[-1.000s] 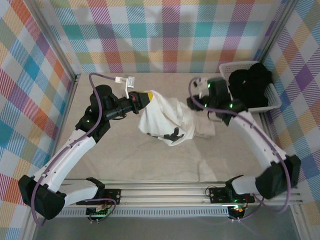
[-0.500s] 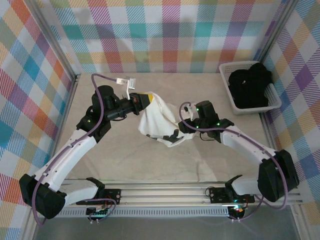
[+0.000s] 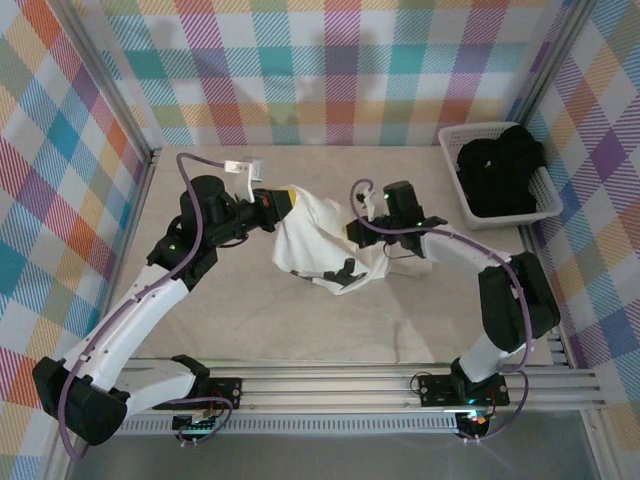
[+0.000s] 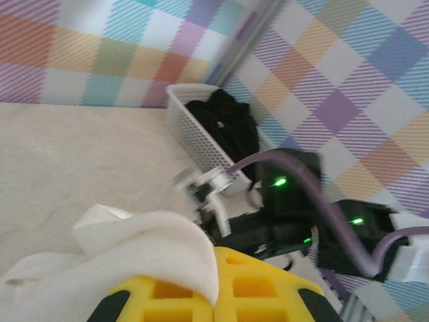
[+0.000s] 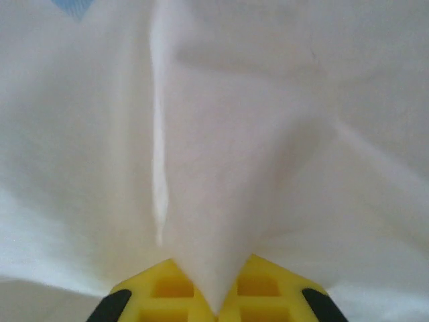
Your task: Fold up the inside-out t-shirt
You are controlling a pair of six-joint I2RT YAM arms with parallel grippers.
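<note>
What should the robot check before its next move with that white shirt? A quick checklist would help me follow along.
1. Left end effector shut on the t-shirt: ok.
2. Right end effector shut on the cloth: ok.
3. T-shirt spread flat on the table: not ok, it is bunched between the two arms.
4. Which edge or sleeve each end effector holds: cannot tell.
5. Basket with the black garment apart from the t-shirt: ok.
</note>
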